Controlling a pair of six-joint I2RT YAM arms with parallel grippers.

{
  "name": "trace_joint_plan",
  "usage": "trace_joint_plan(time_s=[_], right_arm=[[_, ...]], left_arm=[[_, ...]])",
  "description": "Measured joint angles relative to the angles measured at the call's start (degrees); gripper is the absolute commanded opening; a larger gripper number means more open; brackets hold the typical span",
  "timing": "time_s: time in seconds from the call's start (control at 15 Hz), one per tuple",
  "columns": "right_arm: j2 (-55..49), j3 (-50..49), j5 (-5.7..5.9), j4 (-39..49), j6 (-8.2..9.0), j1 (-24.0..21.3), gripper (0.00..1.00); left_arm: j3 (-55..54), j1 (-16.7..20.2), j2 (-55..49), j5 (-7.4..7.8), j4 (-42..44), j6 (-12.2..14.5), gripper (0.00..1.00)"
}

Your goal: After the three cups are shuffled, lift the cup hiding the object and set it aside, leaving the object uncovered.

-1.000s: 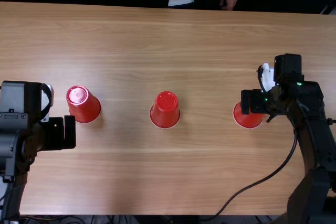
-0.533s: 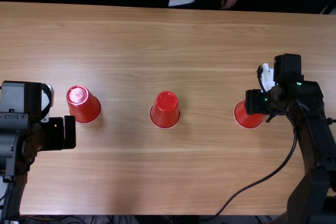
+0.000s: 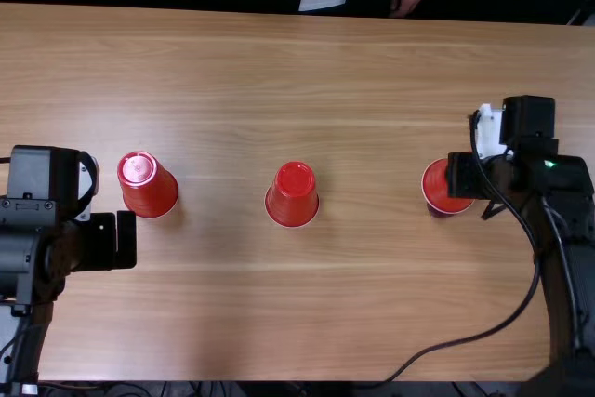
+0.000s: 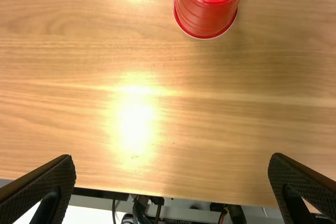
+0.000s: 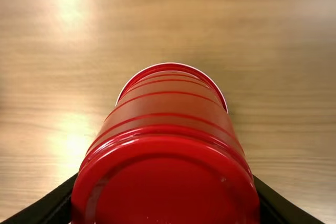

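Note:
Three upside-down red cups stand in a row across the wooden table (image 3: 297, 72). The left cup (image 3: 146, 183) (image 4: 209, 1) and the middle cup (image 3: 293, 194) rest on the wood. My right gripper (image 3: 457, 183) is shut on the right cup (image 3: 441, 185) (image 5: 168, 150), its fingers (image 5: 50, 209) pressed against the cup's sides. This cup looks raised a little, with a dark object showing under its near edge. What lies beneath it is mostly hidden. My left gripper (image 3: 113, 241) (image 4: 168, 192) stands open just in front of the left cup, apart from it.
A person stands at the far edge of the table, hands off the cups. The table's near edge (image 4: 168, 195) runs just under my left gripper, with cables below it. Bare wood lies between the cups and behind them.
My right gripper has moved up with the right cup, which now looks lifted off the wood. The left arm has shifted slightly toward the near edge.

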Motion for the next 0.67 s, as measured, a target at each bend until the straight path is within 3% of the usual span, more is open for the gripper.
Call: trace_joint_plan(time_s=[0.47, 0.67], right_arm=[[-9.03, 2.01, -0.09, -0.66, 0.00, -0.02, 0.00], [-10.73, 2.01, -0.04, -0.94, -0.09, -4.17, 0.00]], left_arm=[[-0.15, 0.00, 0.00, 0.02, 0.02, 0.00, 1.00], [-0.15, 0.00, 0.00, 0.15, 0.04, 0.00, 1.00]])
